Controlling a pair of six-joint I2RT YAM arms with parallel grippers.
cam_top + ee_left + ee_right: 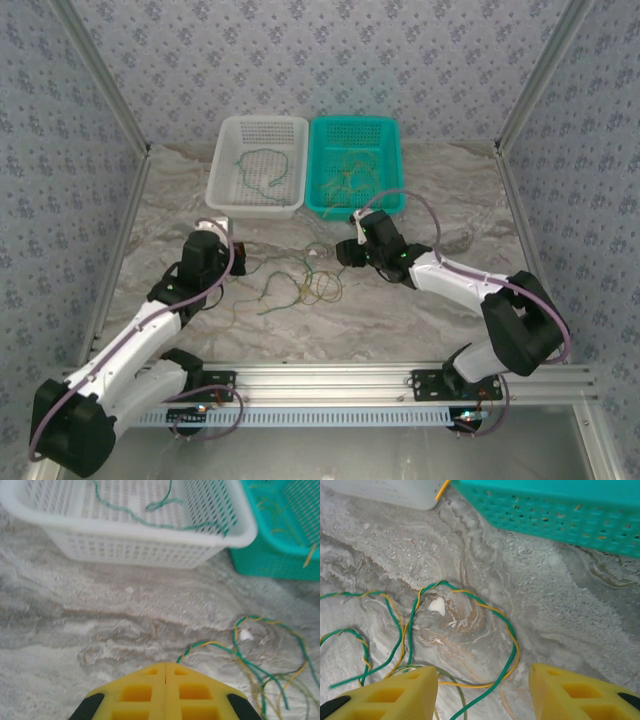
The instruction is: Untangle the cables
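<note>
Cables [300,283]: loose green + yellow-tan tangle on the marble table [430,310], centre of the top view, below the two baskets and btwn the two claws.

Top view alone gives the whole layout. White basket [258,208] upper centre-left w/ a green strand inside; teal basket [325,205] touching its right side w/ yellow-tan strands. More thin strands trail left toward the left gripper [241,264].

Left wrist view: cables [260,670] lower right, green/yellow twisted pair. One end runs up just beside the tip of the left gripper [165,666], yellow fingers pressed together, closed. Can't tell if the strand is pinched. White basket [150,550] across the top, green strand draped in it; teal basket [270,562] upper right.

Right wrist view is the close-up: cables [492,611] loop centre and left, around a small white fleck [437,605]. Right gripper [482,672] has fingers apart, part open, nothing held, strands lying on the table btwn them. Teal basket [560,520] wall along the top, white basket [395,492] corner upper left.
</note>
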